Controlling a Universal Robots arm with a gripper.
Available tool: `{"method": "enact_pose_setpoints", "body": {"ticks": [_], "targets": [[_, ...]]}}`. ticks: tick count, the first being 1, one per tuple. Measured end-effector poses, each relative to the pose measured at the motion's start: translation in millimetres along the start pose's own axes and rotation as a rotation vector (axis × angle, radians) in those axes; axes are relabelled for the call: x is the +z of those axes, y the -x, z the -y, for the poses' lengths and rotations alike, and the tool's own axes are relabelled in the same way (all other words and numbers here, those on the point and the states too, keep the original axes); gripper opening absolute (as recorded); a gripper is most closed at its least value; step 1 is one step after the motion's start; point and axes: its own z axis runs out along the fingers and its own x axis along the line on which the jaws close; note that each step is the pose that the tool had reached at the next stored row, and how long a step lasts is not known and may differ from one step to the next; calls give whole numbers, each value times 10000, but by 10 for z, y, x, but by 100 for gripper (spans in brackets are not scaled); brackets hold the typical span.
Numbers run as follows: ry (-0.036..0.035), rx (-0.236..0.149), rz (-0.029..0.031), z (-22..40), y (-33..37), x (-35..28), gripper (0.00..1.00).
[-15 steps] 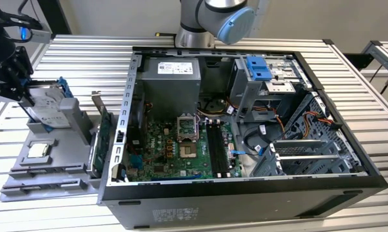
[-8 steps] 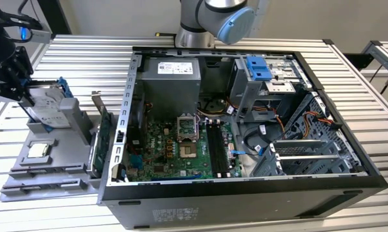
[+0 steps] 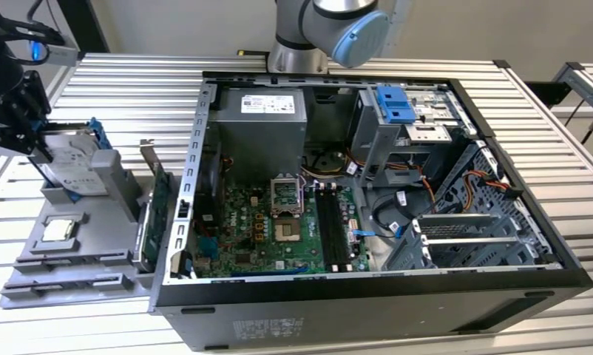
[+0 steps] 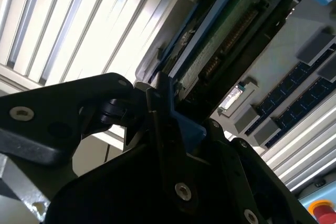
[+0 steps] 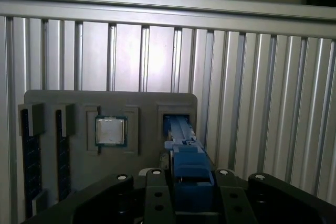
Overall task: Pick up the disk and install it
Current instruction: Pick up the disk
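The disk (image 3: 77,171), a silver-grey drive with a white label and blue rails, stands tilted on end in a slot of the grey parts tray (image 3: 69,281) at the exterior view's left. My gripper (image 3: 38,148) is at the disk's upper end. In the first wrist view the fingers (image 5: 156,192) flank the blue rail of the disk (image 5: 190,174), whose far end reaches the tray slot. In the second wrist view the gripper (image 4: 168,103) presses on the blue rail, with the disk's (image 4: 220,40) circuit board side beyond it.
The open computer case (image 3: 375,296) lies in the middle of the slatted table, with a drive cage and blue latch (image 3: 395,103) at its far side. The tray also holds a square processor chip (image 5: 111,131) and memory sticks (image 5: 29,156).
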Motion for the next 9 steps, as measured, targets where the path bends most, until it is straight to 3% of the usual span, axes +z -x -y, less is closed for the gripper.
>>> {"method": "enact_pose_setpoints", "body": {"ticks": [9], "targets": [[3, 0, -2, 0, 2, -40, 0]]}}
